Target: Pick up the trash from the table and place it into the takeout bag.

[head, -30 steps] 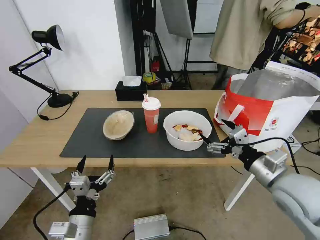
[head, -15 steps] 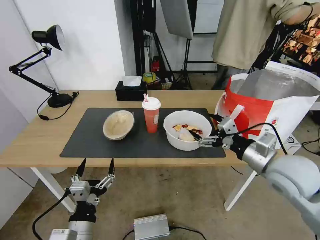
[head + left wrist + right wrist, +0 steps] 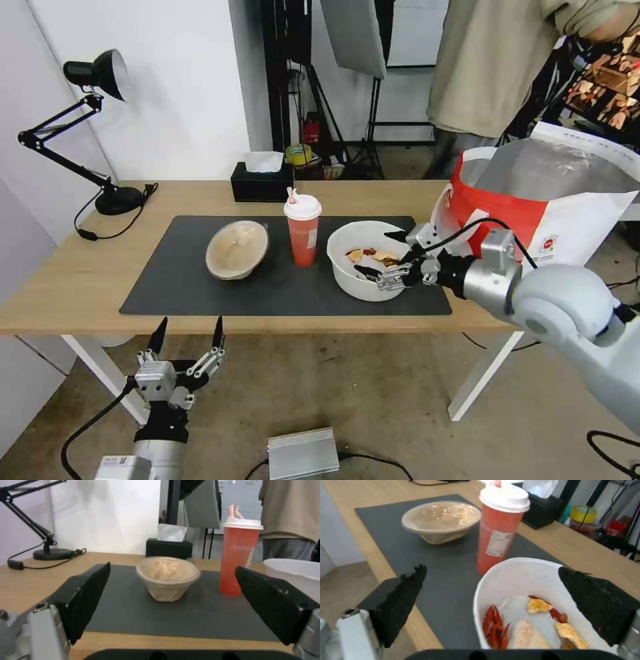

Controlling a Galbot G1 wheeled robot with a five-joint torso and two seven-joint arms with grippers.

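Spanning the scene, the table [image 3: 80, 280] carries a black mat [image 3: 200, 280] on which all three pieces of trash stand, none yet bagged; the task appears to be at its first pick. At the far right, the takeout bag [image 3: 533, 213] stands open, its foil lining showing nothing inside that can be made out. Nearest it on the mat sits the white bowl [image 3: 360, 235] of food scraps, then the red cup [image 3: 303, 233] at centre, then the tan lidded bowl [image 3: 237, 250] to the left. The right gripper [image 3: 385, 255] hovers at the white bowl's right rim, jaws spread wide astride it and holding nothing. The left gripper [image 3: 187, 330] waits below the table's near edge, jaws likewise spread and empty.
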